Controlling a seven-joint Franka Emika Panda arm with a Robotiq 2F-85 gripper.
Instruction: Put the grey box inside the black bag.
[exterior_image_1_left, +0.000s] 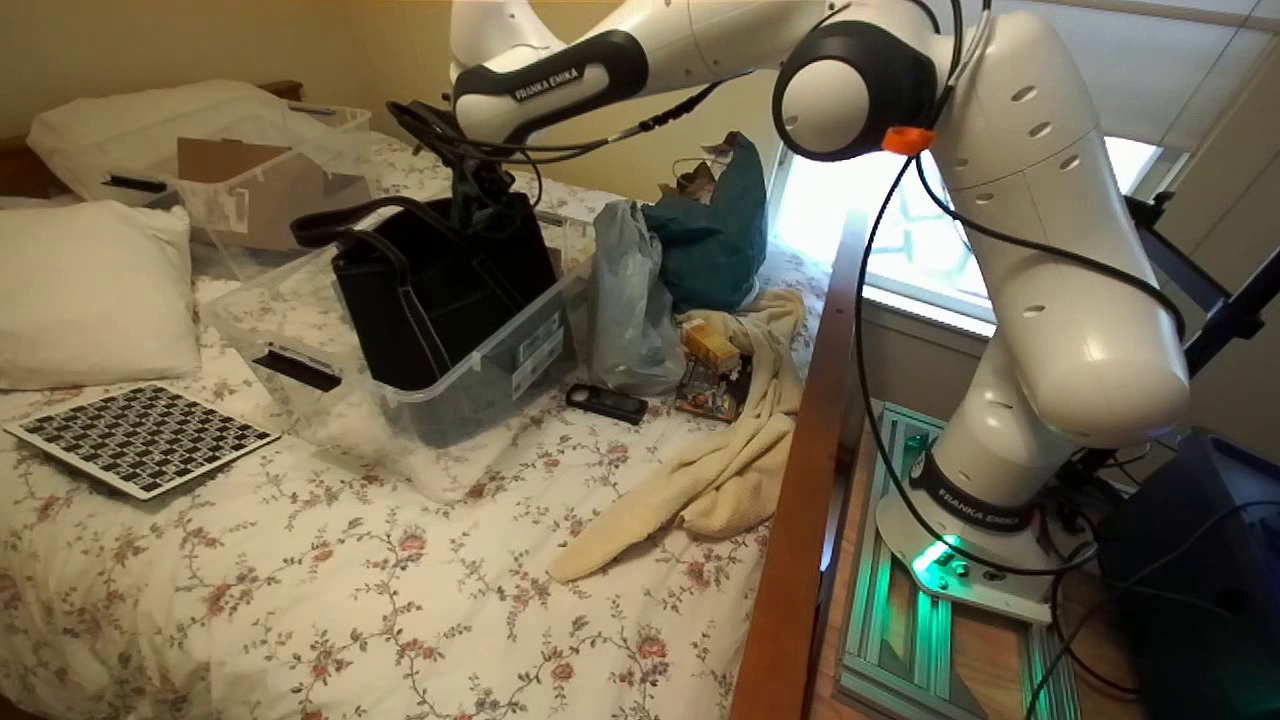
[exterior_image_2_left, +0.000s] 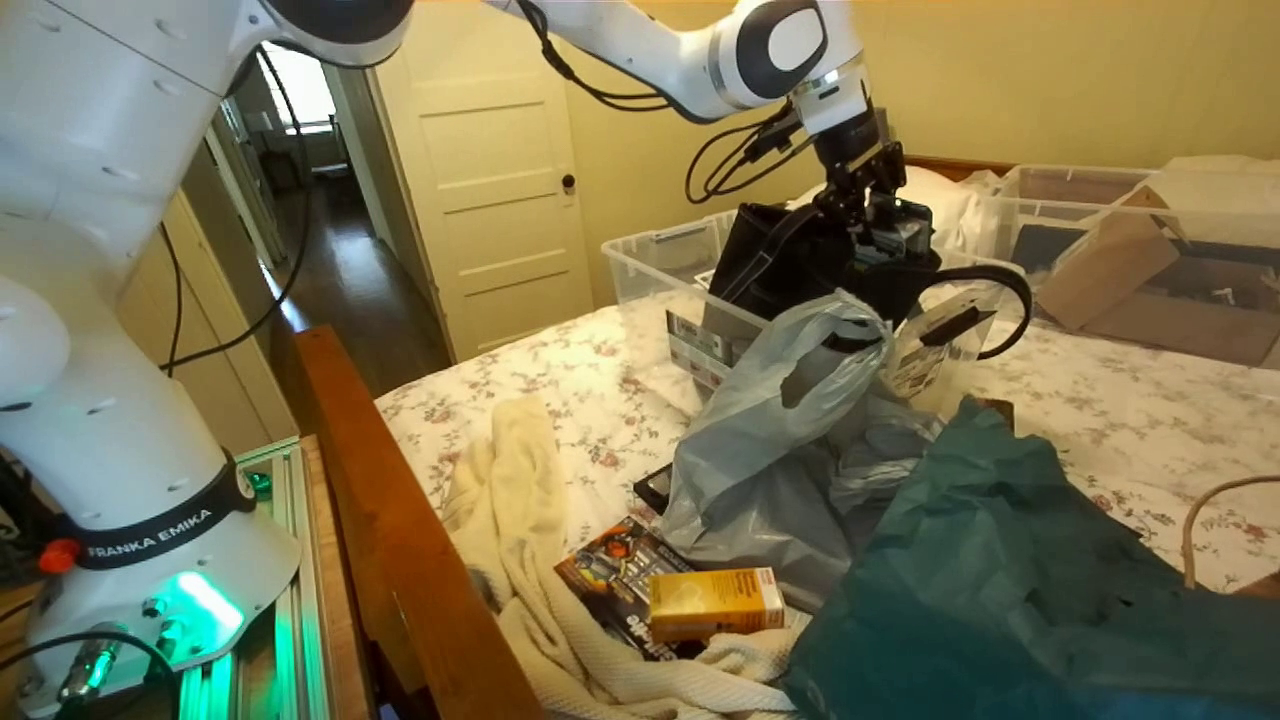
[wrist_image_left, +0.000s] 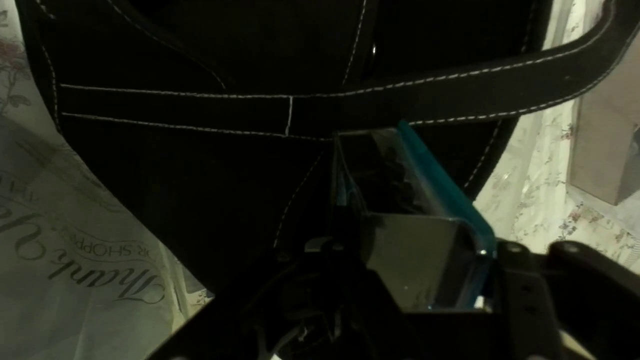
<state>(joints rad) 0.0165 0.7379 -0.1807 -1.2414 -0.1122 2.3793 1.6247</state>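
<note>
Overhanging the floral bedspread (exterior_image_1_left: 440, 590) in an exterior view, one Franka Emika arm (exterior_image_1_left: 690, 30) bends at the wrist, its gripper (exterior_image_1_left: 487, 205) pointing down at the top of one black bag (exterior_image_1_left: 460, 300). Two clear plastic tubs (exterior_image_1_left: 475, 385) stand on the bedspread, the bag tilted inside the nearer; one checkered board (exterior_image_1_left: 150, 435) lies beside that tub. In an exterior view, the gripper clasps one grey box (exterior_image_2_left: 905, 235) at the bag's upper rim; one yellow carton (exterior_image_2_left: 715, 600), one teal bundle (exterior_image_2_left: 1000, 590) and one whitish plastic bag (exterior_image_2_left: 745, 490) are nearer the camera. In the wrist view, the grey box shows glossy, partly see-through walls and a bright teal edge, pinched between two fingers (wrist_image_left: 527, 295) near a white-stitched handle (wrist_image_left: 465, 97); how deep it sits in the bag I cannot tell.
</note>
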